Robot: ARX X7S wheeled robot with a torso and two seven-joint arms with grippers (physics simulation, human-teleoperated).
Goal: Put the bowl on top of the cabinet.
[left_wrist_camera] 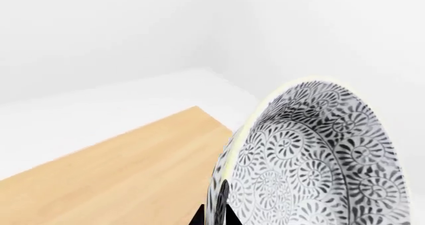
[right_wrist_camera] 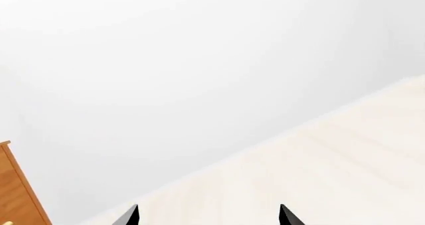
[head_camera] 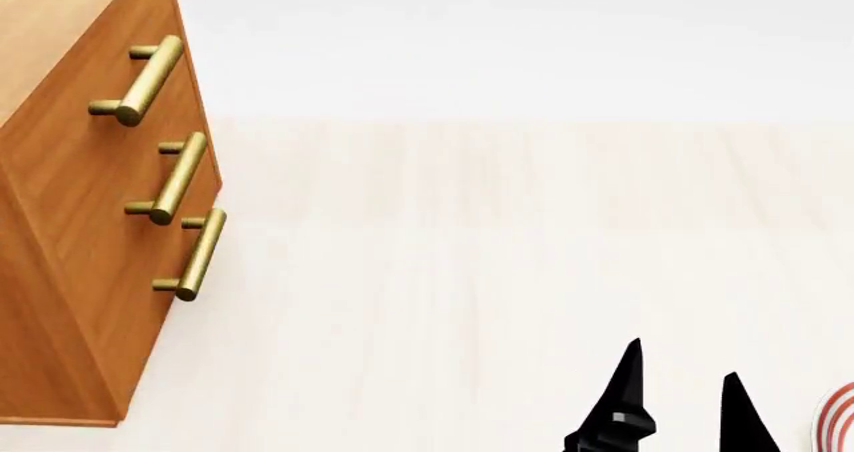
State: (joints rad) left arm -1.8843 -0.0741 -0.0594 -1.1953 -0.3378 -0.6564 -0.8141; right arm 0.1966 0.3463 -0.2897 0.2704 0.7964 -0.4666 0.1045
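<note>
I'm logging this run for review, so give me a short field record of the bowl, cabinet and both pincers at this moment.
bowl: tipped on edge, held at its rim, raised over the wooden top
cabinet: at the head view's left, three brass handles on its front, top bare where visible
left pincer: shut on the bowl rim, out of the head view
right pincer: open, empty, over the tabletop
plate: red-ringed, partly visible at the head view's lower right edge

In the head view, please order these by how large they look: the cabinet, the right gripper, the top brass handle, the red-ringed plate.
1. cabinet
2. right gripper, nearer the camera
3. top brass handle
4. red-ringed plate, only a cropped sliver, so its real size is unsure
</note>
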